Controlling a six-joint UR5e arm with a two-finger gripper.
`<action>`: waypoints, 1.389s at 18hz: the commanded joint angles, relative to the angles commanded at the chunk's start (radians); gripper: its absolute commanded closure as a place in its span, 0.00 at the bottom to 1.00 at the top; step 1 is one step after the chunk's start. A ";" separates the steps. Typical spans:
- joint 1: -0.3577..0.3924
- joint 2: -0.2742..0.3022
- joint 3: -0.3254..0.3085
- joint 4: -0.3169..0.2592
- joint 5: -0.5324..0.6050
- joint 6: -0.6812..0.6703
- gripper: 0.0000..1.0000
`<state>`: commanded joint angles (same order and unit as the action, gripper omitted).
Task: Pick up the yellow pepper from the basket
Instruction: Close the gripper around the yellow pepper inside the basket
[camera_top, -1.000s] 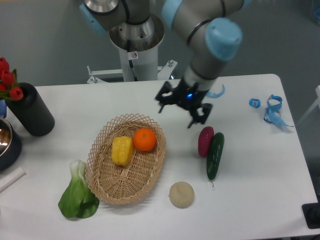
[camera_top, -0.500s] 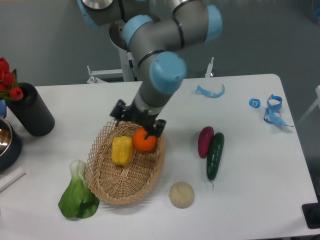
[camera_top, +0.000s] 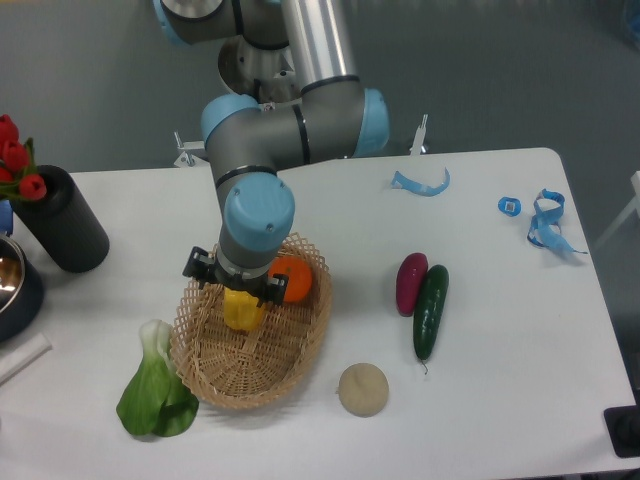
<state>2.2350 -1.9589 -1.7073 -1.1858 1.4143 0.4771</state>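
Gripper (camera_top: 238, 291): positioned directly over the yellow pepper, wrist pointing down; the claw is spread open, not clamped.

Yellow pepper (camera_top: 242, 310): in the basket, left of centre, lower half visible beneath the gripper; appears to rest on the weave, not lifted.

Basket (camera_top: 250, 378): oval wicker, near-left part of the table (camera_top: 500, 400).

Orange (camera_top: 293, 280): in the basket, just right of the pepper and beside the wrist, partly covered.

Other items: leafy green (camera_top: 157, 392) touching the basket's near-left rim; beige ball (camera_top: 363, 389) near the basket's near-right side; dark red vegetable (camera_top: 410, 283) and cucumber (camera_top: 431, 310) side by side, well to the right; black cylinder with red flowers (camera_top: 60, 220) at far left; blue strap pieces (camera_top: 545, 222) at far right.

Task status, as judged: approach still under way, tool aligned on the correct fruit. Remaining: lower and close the gripper on the pepper, then raise it clear of the basket without dragging the orange.
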 joint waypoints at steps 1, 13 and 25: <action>0.000 -0.006 -0.003 0.002 0.008 0.000 0.00; -0.005 -0.045 -0.023 0.021 0.069 -0.006 0.00; -0.017 -0.045 -0.028 0.049 0.107 -0.002 0.65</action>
<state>2.2181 -2.0034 -1.7349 -1.1367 1.5217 0.4755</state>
